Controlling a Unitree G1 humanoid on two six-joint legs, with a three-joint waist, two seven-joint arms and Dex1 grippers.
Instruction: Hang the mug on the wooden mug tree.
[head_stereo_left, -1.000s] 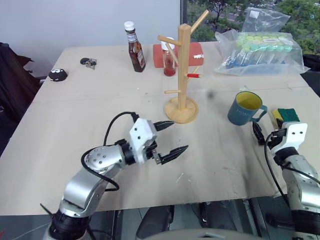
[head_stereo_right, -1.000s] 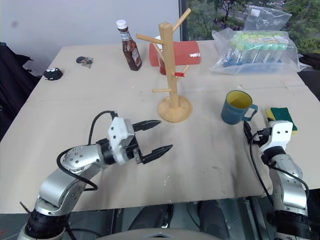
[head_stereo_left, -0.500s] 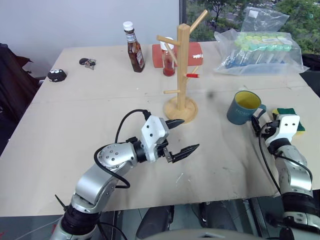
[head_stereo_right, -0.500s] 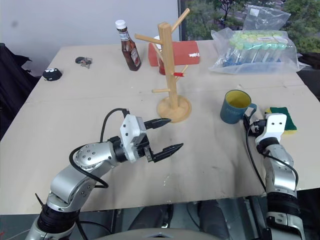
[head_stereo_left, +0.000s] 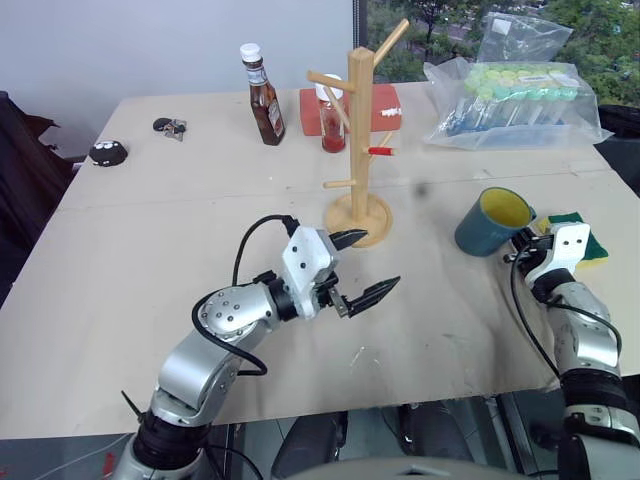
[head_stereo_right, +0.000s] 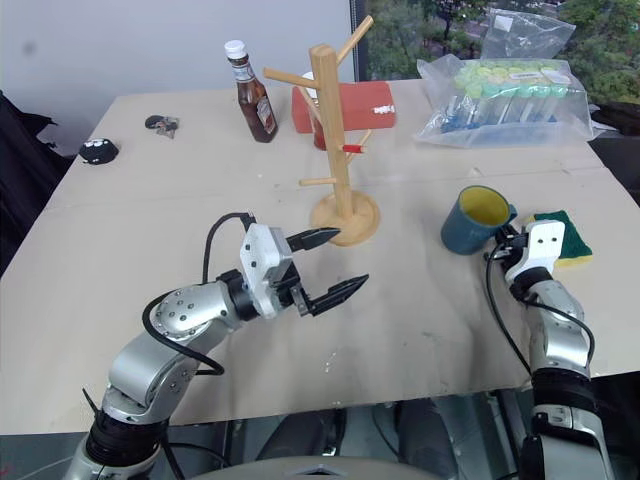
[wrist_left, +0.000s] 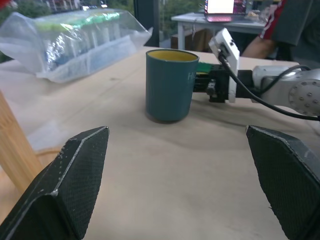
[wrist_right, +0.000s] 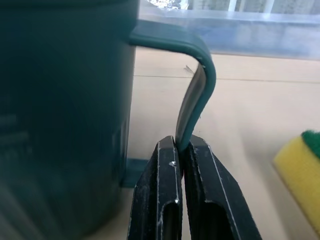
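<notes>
From over the robot's shoulders, the mug (head_stereo_left: 494, 220) sits on the right side of the cardboard-covered table (head_stereo_left: 150, 290), tipped a little so its yellow inside shows, well to the right of the wooden mug tree (head_stereo_left: 358, 140), which stands upright near the middle with no mug on its pegs. The right gripper (head_stereo_left: 521, 249) is pressed in against the mug's handle side, with a yellow and green sponge (head_stereo_left: 578, 228) just beyond it. The left gripper (head_stereo_left: 362, 268) hovers in front of the tree's round base, its two black fingers spread wide with nothing between them. A sauce bottle (head_stereo_left: 259, 82) and a bagged set of tubes (head_stereo_left: 520, 100) stand toward the far edge. Looking along the left wrist, the mug stands on the table straight ahead between the wide-apart fingers (wrist_left: 65, 185), the right arm reaching in at its far side. Looking along the right wrist, the fingers (wrist_right: 162, 195) are pinched tight on the lower part of the mug's loop handle (wrist_right: 197, 90), the teal body close beside them
</notes>
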